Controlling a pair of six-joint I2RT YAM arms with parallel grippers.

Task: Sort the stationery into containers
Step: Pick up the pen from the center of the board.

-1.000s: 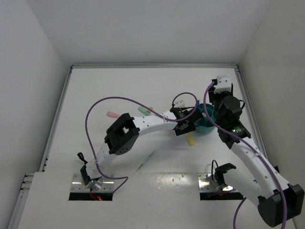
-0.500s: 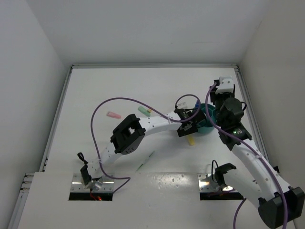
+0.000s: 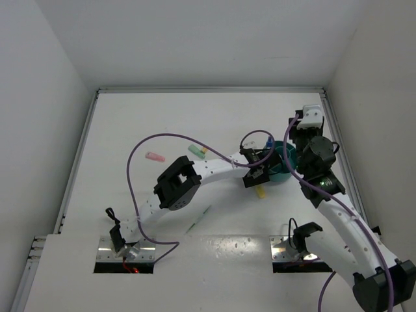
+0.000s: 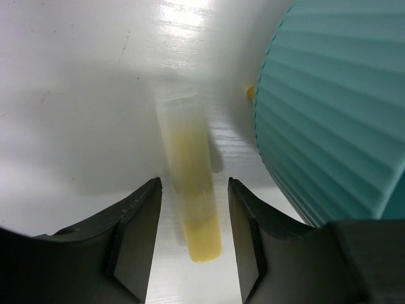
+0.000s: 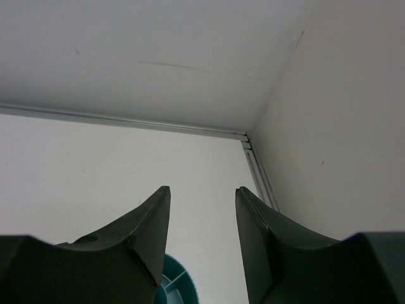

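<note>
A stubby yellow marker point(image 4: 190, 183) lies on the table beside the ribbed wall of the teal cup point(image 4: 329, 114). My left gripper point(image 4: 193, 182) is open, with one finger on each side of the marker, not touching it. In the top view the left gripper point(image 3: 257, 181) is at the cup's point(image 3: 283, 174) near-left side, with the yellow marker point(image 3: 261, 192) showing below it. My right gripper point(image 5: 202, 196) is open and empty, up above the cup's point(image 5: 174, 288) far side and pointing at the back right corner; it also shows in the top view point(image 3: 298, 129).
A pink marker point(image 3: 155, 156) and a green marker point(image 3: 195, 150) lie left of the cup. A thin green pen point(image 3: 199, 220) lies near the front. Something blue point(image 3: 268, 140) shows at the cup's far-left rim. A small yellow item point(image 4: 250, 93) peeks from behind the cup. The side wall is close on the right.
My left gripper has moved down toward the table and the yellow marker. My right gripper has barely moved.
</note>
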